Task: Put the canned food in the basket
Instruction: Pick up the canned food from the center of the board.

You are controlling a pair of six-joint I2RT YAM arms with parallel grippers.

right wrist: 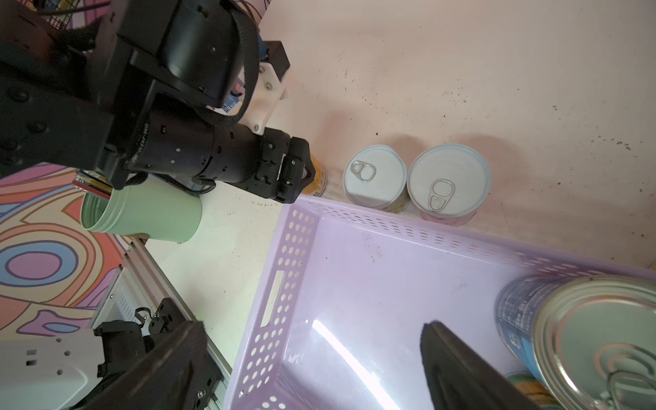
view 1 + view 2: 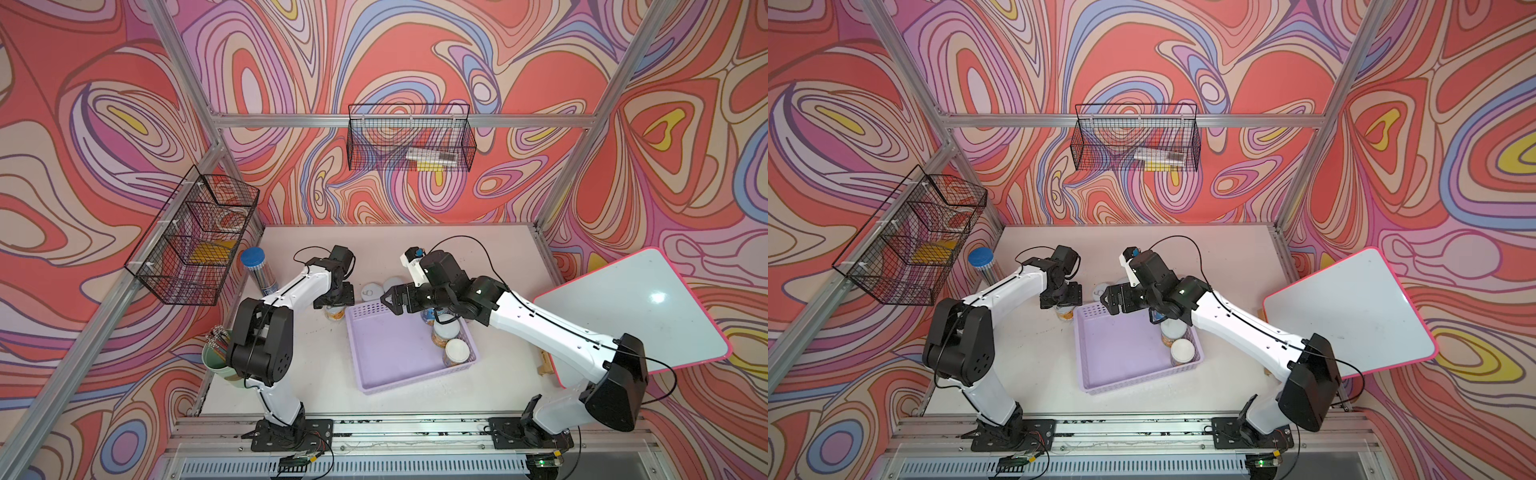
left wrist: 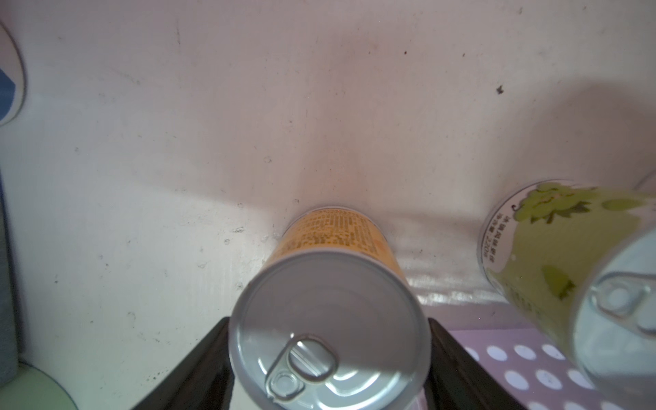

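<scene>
The left gripper [image 2: 335, 305] is closed on both sides of an orange-labelled can [image 3: 330, 301], which stands upright on the desk [image 2: 316, 365] just outside the far left corner of the lilac basket [image 2: 390, 349]. The right gripper [image 1: 312, 326] hangs wide open and empty over the basket, beside a blue-labelled can [image 1: 585, 337] inside it. A green-labelled can [image 1: 374, 177] and a pink-labelled can [image 1: 449, 184] stand just behind the basket.

I see three upright tins [image 2: 456, 352] along the lilac basket's [image 2: 390, 361] right wall mid-frame, an orange-labelled tin [image 2: 334, 313] upright just outside its upper-left corner.
</scene>
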